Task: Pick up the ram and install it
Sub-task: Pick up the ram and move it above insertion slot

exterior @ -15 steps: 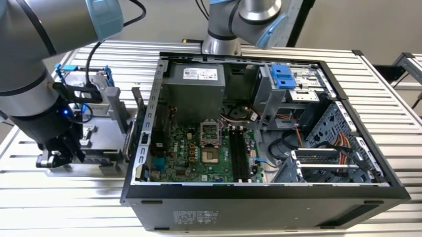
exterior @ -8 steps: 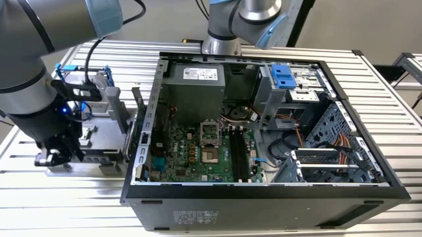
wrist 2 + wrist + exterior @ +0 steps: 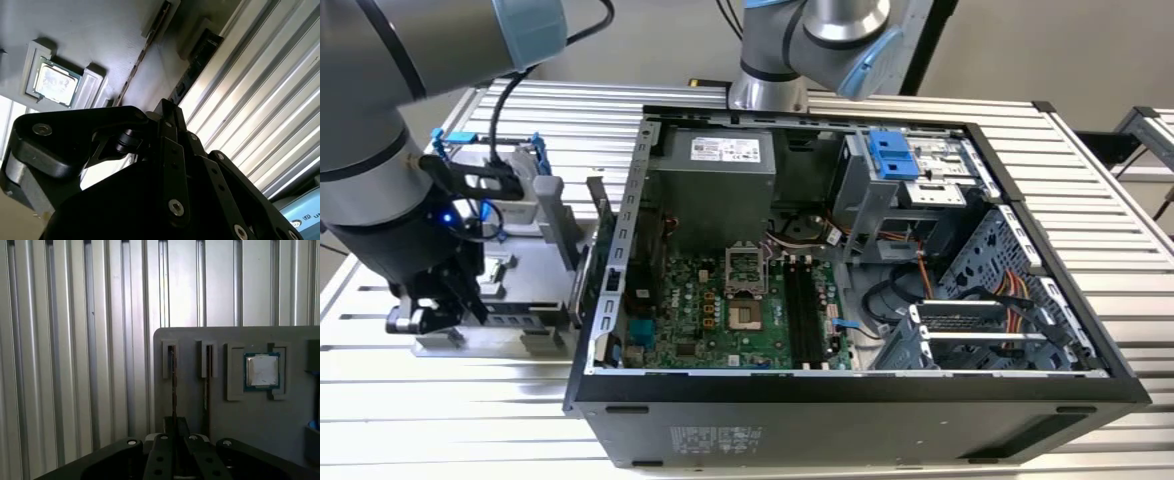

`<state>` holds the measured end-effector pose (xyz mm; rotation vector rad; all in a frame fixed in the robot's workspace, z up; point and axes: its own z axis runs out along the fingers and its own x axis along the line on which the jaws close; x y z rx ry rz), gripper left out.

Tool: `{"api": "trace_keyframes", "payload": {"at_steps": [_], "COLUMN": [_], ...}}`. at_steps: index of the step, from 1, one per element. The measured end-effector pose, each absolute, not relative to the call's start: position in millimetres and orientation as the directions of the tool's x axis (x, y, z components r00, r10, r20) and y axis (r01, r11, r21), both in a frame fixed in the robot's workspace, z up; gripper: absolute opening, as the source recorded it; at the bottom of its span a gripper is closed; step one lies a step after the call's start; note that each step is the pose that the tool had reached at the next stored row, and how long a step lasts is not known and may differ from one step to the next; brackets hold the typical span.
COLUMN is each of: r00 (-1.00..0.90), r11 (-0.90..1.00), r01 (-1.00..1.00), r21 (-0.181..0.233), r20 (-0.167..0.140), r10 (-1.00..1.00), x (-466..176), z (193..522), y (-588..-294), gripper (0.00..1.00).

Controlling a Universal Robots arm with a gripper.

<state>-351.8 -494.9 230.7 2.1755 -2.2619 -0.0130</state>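
Note:
The ram (image 3: 173, 380) stands on edge in a slot of a grey holder plate (image 3: 250, 430) and shows as a thin dark line in both wrist views (image 3: 142, 55). My gripper (image 3: 175, 422) sits low over that slot, and its black fingers are closed in on the stick's near end (image 3: 167, 107). In the exterior view the gripper (image 3: 434, 315) hangs over the holder plate (image 3: 507, 335), at the exterior view's left of the open computer case (image 3: 854, 395). The long black motherboard slots (image 3: 803, 315) lie inside the case, apart from the gripper.
A second stick (image 3: 206, 375) stands in the neighbouring slot. A square processor chip (image 3: 261, 371) rests in a pocket of the same plate. A second arm's base (image 3: 774, 90) stands behind the case. The ribbed metal table (image 3: 75, 365) surrounds everything.

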Motion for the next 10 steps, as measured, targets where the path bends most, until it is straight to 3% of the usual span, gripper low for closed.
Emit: {"api": "trace_keyframes", "payload": {"at_steps": [10], "r00": [-0.039], "r11": [0.039], "r01": [-0.999], "r21": [0.008], "r20": [-0.003], "r10": [-0.999], "x": [-351.8], "z": [237.5], "y": [-494.9], "gripper": [0.0]}}
